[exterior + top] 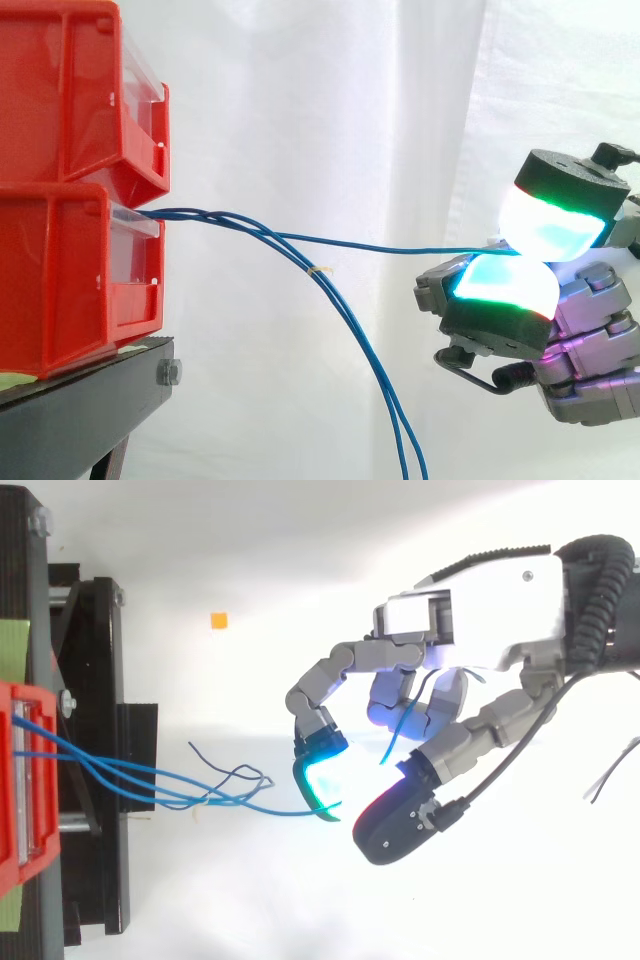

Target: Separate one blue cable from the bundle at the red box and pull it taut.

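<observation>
Pinching of one thin blue cable (400, 246) is seen between two glowing pads (550, 225) of the grey robot hand (590, 330), which is clamped on it: white-cyan pad on top, cyan-green pad beneath, faces pressed together. The hand is placed at the right of the side view, well apart from the two stacked red plastic bins (60, 280) at the left. The pinched cable is run from the front lip of the lower bin almost level across the gap to the pads, nearly straight with a slight sag. The rest of the blue cable bundle (360, 335) leaves the same lip, is split off just right of the bins and is hung steeply down past the hand's level, out of the bottom edge. A small pale tag (320, 268) is fixed on one drooping strand. In the top view a short loose blue end is seen past the pinch, curling toward the palm. The bins are seated on a black metal stand (90, 390) before a white curtain (330, 100). A small orange square (218, 620) is seen in the top view, well clear of cables and hand.
</observation>
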Tool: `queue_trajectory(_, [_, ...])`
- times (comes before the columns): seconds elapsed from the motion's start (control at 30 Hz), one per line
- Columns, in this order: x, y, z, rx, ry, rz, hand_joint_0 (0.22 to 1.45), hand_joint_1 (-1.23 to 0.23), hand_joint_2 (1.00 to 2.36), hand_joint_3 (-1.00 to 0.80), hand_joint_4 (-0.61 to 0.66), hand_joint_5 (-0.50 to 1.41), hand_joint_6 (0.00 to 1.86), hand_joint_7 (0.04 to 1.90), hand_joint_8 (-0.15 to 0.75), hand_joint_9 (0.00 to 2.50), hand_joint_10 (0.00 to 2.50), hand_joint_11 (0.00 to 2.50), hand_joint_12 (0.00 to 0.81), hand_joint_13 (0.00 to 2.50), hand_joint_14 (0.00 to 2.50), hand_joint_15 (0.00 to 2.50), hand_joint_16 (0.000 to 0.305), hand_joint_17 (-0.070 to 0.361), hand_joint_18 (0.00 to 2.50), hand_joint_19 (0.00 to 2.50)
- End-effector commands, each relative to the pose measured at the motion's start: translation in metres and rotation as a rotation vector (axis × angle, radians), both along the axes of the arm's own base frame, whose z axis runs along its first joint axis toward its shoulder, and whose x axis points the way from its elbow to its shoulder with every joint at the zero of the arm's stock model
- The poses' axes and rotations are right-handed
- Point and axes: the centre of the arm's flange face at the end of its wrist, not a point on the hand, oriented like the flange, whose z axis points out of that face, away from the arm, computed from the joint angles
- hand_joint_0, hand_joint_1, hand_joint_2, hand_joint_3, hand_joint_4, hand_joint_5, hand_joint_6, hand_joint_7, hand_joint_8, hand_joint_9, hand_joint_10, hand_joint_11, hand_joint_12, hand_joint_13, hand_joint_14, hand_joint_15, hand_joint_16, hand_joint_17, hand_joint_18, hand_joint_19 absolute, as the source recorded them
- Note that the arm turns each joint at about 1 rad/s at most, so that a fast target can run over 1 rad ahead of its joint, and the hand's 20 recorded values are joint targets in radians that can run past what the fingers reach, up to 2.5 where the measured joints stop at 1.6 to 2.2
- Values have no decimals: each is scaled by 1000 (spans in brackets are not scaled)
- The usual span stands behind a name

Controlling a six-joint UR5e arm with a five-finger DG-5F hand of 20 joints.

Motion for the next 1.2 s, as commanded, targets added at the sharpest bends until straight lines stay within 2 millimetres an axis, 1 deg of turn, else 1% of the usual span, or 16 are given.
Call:
queue_trajectory(0.0, [0,0,-1,0,1,0,599,-725,1016,-17,63,-129,857,1335,344,1178,1712,1727,401,1090,1709,1697,60,135,1423,1242])
queue_trajectory(1.17, [0,0,-1,0,1,-1,598,-724,1016,-17,61,-130,857,1334,342,1175,1691,1757,403,1086,1708,1700,60,135,1400,1225])
